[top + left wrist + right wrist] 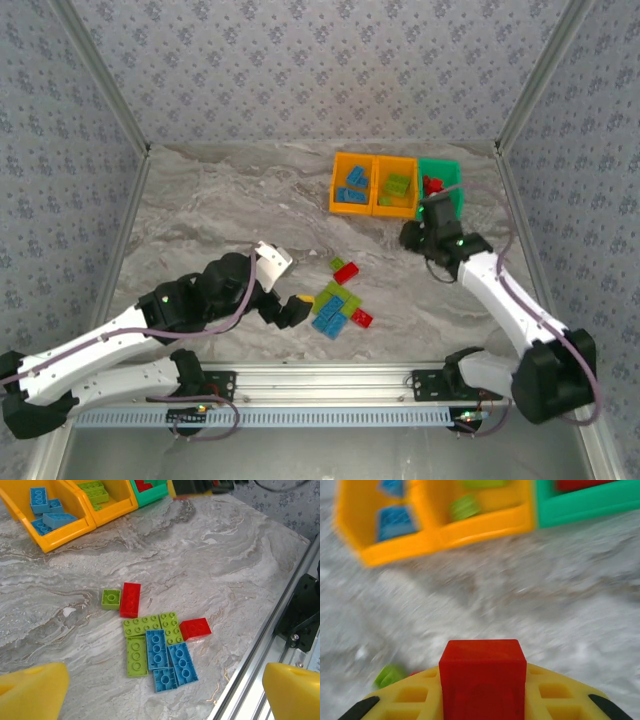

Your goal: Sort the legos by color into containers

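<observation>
Loose legos (338,300) in red, blue and lime green lie clustered near the table's front middle; the left wrist view shows the same cluster (157,647). My left gripper (291,311) hovers just left of them, open and empty, its yellow fingertips (33,690) wide apart. My right gripper (432,214) is in front of the green container (452,172), shut on a red lego (482,677). The left orange container (337,186) holds blue bricks, the middle orange container (409,188) holds green ones, and the green one holds red.
Grey patterned walls close in the marble table on three sides. An aluminium rail (330,380) with the arm bases runs along the near edge. The right wrist view is motion-blurred.
</observation>
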Controlling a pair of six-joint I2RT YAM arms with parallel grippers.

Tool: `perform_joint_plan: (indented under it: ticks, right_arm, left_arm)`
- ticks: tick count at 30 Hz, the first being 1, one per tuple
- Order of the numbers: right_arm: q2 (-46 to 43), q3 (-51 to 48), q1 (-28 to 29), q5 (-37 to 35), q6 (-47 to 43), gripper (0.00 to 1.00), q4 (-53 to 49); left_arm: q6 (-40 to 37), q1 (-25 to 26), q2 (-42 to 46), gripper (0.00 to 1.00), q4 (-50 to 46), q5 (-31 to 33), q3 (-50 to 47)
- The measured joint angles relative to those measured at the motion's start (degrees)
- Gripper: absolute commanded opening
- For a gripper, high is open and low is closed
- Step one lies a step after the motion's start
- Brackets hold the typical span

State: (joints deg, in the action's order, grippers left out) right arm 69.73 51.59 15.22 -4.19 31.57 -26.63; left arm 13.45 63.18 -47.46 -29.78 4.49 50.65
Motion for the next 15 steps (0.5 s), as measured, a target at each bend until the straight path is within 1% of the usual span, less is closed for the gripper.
perform_joint_plan:
  ticks: [3, 6, 9, 11, 12, 13, 15]
  right_arm:
    - [9.9, 6.97, -8.35, 1.66, -2.99, 0.27, 0.17]
    - [21.2, 16.72, -13.49, 2.8, -4.96, 0.3, 0.22]
    - [31.19, 26.88, -16.02, 3.13, -5.81, 0.39, -0.24]
    - [36.83, 32.98, -16.87, 3.23, -6.19, 0.42, -1.11]
    - [39.56, 36.11, -17.18, 3.37, -6.32, 0.44, -1.84]
    - [41.59, 38.49, -17.35, 3.52, -6.56, 0.5, -2.67]
    - [44.46, 42.21, -17.49, 3.74, -7.1, 0.56, -4.7]
  left_arm:
    - [1.6, 0.0, -0.02, 0.99, -0.04, 0.52, -0.22]
    - [3.52, 0.0, -0.63, 0.99, -0.35, 1.4, -0.22]
    - [5.75, 0.02, -1.07, 0.99, -0.57, 2.4, -0.31]
    - [7.21, 0.02, -1.07, 0.99, -0.79, 2.91, -0.46]
    - [8.04, 0.04, -1.09, 0.99, -1.11, 3.23, -0.48]
    - [8.81, 0.13, -1.09, 0.99, -1.44, 3.63, -0.48]
    - [10.25, 0.24, -1.09, 0.99, -1.7, 4.17, -0.68]
